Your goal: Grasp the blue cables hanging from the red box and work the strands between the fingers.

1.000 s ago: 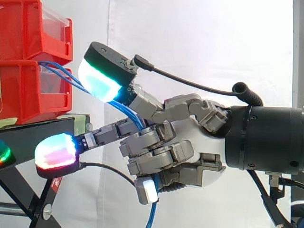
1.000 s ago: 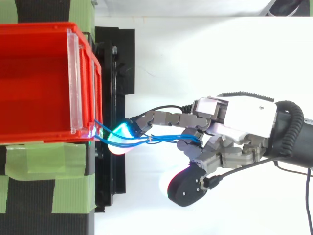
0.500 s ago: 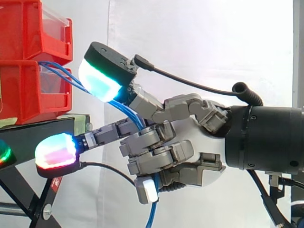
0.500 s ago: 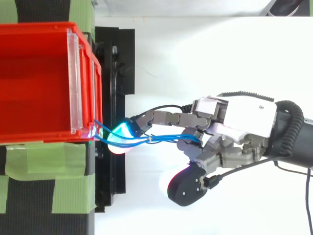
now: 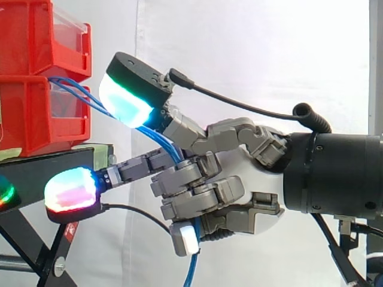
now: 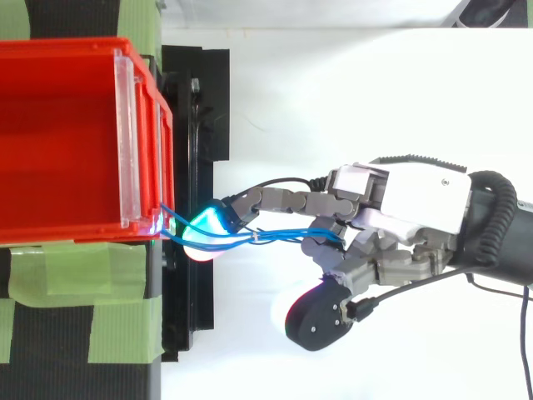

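Note:
Blue cables point(image 5: 81, 95) leave the gap between the stacked red bins point(image 5: 36, 113) and run down to the right into my hand point(image 5: 251, 191). The strands point(image 5: 172, 150) pass between the curled fingers and hang out below the palm point(image 5: 190, 269). One finger with a cyan-green pad point(image 5: 128, 98) reaches up over the strands near the bin. A lower finger with a pink pad point(image 5: 70, 194) stretches left under them. From above, the cables point(image 6: 275, 237) run from the bin's front corner point(image 6: 162, 212) into the hand point(image 6: 408, 208), which is shut on them.
The red bins rest on a black stand point(image 5: 48, 167) with slanted legs; from above its black rail point(image 6: 196, 108) lies between bin and hand. Green tape point(image 6: 75, 267) covers the surface beside the bin. A white curtain point(image 5: 251, 60) hangs behind.

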Robot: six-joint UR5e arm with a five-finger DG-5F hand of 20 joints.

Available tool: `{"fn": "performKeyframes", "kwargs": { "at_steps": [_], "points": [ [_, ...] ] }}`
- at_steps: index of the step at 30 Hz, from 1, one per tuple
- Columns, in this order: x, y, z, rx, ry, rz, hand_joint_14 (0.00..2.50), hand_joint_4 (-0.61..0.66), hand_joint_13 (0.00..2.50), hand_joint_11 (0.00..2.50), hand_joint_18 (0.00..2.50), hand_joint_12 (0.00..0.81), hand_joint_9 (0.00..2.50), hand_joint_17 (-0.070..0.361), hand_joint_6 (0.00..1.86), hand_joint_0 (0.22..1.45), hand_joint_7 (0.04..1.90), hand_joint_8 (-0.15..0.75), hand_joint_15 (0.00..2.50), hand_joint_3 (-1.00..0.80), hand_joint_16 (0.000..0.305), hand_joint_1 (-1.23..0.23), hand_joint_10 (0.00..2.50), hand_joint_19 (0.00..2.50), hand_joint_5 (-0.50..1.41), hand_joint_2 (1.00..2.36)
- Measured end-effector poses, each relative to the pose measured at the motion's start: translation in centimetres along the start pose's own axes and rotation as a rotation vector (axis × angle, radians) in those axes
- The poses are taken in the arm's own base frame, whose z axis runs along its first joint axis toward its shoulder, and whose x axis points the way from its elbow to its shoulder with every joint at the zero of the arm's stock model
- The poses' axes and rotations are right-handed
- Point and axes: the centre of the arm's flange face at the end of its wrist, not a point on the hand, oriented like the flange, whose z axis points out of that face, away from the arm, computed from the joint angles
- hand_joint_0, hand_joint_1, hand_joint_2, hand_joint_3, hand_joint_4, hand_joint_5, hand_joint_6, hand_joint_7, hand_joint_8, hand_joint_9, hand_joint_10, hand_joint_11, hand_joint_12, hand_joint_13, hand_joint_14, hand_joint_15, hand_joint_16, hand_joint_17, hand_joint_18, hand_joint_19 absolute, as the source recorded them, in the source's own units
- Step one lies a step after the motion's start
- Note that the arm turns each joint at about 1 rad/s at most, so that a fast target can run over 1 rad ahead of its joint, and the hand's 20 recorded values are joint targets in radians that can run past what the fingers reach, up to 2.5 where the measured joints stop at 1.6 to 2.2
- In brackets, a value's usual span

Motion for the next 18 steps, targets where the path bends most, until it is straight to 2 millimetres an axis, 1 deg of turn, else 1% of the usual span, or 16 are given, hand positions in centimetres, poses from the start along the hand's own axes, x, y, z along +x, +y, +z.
{"fn": "performKeyframes", "kwargs": {
  "at_steps": [18],
  "points": [
    [-0.02,-0.03,0.00,0.000,0.000,0.000,2.50,0.35,1.80,2.47,2.42,0.655,1.28,0.186,0.01,0.73,0.77,0.493,1.40,-1.00,0.248,-0.54,2.50,0.53,0.06,1.00]
  ]
}}
